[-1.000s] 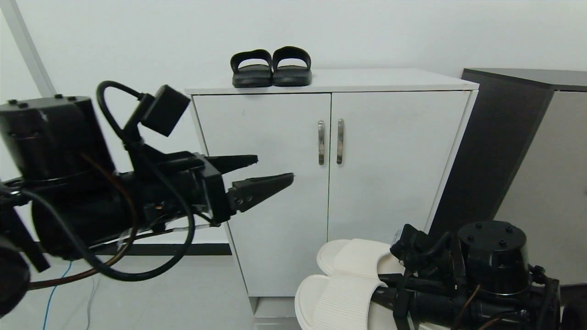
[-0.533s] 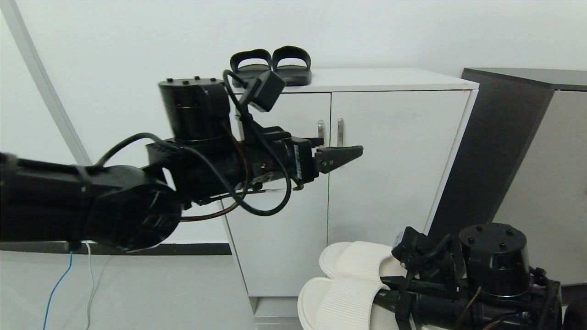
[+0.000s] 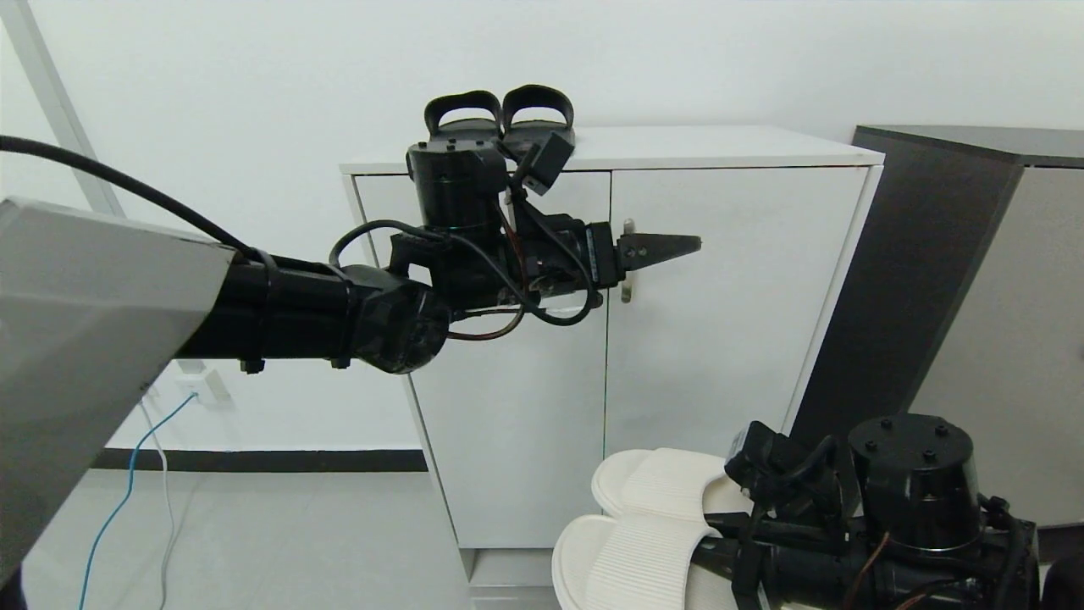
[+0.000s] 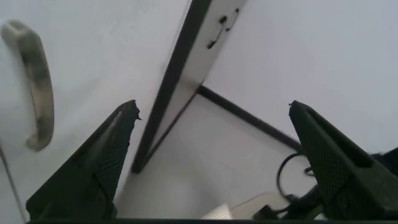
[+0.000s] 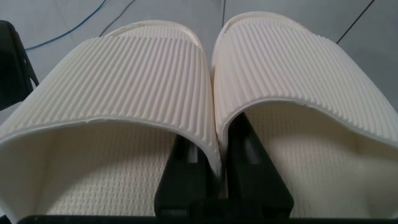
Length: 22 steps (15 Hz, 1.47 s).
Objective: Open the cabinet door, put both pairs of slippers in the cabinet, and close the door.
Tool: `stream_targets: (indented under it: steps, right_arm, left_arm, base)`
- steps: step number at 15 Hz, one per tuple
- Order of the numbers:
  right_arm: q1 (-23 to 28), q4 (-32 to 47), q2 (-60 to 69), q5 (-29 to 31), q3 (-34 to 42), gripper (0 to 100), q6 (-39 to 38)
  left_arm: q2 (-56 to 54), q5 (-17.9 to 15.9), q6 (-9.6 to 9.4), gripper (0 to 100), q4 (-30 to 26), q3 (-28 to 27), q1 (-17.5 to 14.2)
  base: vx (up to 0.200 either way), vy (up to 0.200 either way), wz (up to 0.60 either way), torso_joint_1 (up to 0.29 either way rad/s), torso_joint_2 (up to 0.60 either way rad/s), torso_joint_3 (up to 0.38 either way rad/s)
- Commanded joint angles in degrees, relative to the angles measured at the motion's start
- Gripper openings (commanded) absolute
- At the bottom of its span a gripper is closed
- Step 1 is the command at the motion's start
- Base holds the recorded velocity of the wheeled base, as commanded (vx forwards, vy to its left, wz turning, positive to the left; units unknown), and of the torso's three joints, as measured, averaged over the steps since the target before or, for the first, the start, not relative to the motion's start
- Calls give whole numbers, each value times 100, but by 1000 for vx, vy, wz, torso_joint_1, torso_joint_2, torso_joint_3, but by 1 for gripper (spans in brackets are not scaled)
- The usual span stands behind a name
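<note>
The white cabinet [image 3: 720, 339] stands with both doors shut. A pair of black slippers [image 3: 500, 114] rests on its top, at the left. My left gripper [image 3: 690, 246] is held out in front of the doors at handle height, just past the right door's handle [image 3: 627, 263]. In the left wrist view it [image 4: 212, 106] is open wide with nothing between its fingers, and a metal handle [image 4: 34, 87] lies outside the gap, beside one finger [image 4: 93, 168]. Low at the front, my right gripper [image 5: 221, 162] is shut on the inner walls of the white slippers [image 3: 644, 525], holding both together.
A dark grey cabinet [image 3: 931, 296] stands right beside the white one. The wall runs behind both. A blue cable [image 3: 127, 500] hangs down to the tiled floor at the left, where there is open floor.
My left arm has swung to the right, from further left to the cabinet handles. The right gripper with the white slippers has stayed put.
</note>
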<state>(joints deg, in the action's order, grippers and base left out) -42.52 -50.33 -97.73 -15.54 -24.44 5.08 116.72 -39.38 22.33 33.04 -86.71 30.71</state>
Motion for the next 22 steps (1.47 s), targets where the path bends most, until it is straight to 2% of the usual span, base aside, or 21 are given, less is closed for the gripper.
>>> stream_targets:
  steps: [1,2,4,8,17,18,22]
  right_arm:
    - [-2,-3,9,-1,1,0,1]
    - [-2,-3,9,-1,-8,0,19]
    - [-2,-3,17,-1,1,0,28]
    - [-2,-3,9,-1,-8,0,28]
    - [-2,-3,17,-1,27,0,45]
    - [-2,-11,17,-1,27,0,72]
    - [-11,-11,26,-19,89,0,89]
  left_arm:
    - [78,0,34,100,-43,-118,-126]
    - [70,26,34,100,-113,-127,-144]
    - [52,466,25,100,-201,-144,-118]
    - [316,1099,-45,100,-605,-680,-91]
    - [966,1248,-54,100,-825,-1489,120]
    - [957,1248,-54,0,-825,-1463,120]
    - [782,1441,-54,0,-799,-1252,120]
  base:
    - [0,0,0,0,0,0]
    - [0,0,0,0,0,0]
    - [0,0,0,0,0,0]
    - [0,0,0,0,0,0]
    - [0,0,0,0,0,0]
    - [0,0,0,0,0,0]
    - [0,0,0,0,0,0]
